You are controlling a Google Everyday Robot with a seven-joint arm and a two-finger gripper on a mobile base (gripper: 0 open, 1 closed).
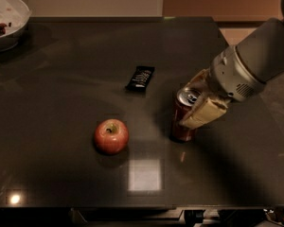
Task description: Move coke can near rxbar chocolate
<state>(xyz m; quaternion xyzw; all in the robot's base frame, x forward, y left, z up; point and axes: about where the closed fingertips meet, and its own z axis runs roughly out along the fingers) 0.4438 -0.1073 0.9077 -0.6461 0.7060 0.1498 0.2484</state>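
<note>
1. the jaws of the gripper [190,104] are clenched on the upper part of the coke can [180,126]. one pale finger lies across its near side and the other sits behind it, as far as the view shows.
2. the coke can stands upright or very nearly so. its base seems to rest on the tabletop [75,98], though i cannot tell whether it is raised a trace.
3. the grey arm [258,60] reaches in from the right of the coke can.
4. the rxbar chocolate [140,78] lies flat, up and to the left of the coke can. it is near but plainly apart, with bare tabletop between them.
5. a red apple [111,136] sits to the left of the coke can, a little toward the front edge and apart from it.
6. a white bowl [12,37] stands far up and to the left of the coke can, at the tabletop's corner.
7. by my reading, the grasp is made but the move itself is not yet done. the coke can has to be carried up and to the left, set down just beside the rxbar chocolate, and let go.
</note>
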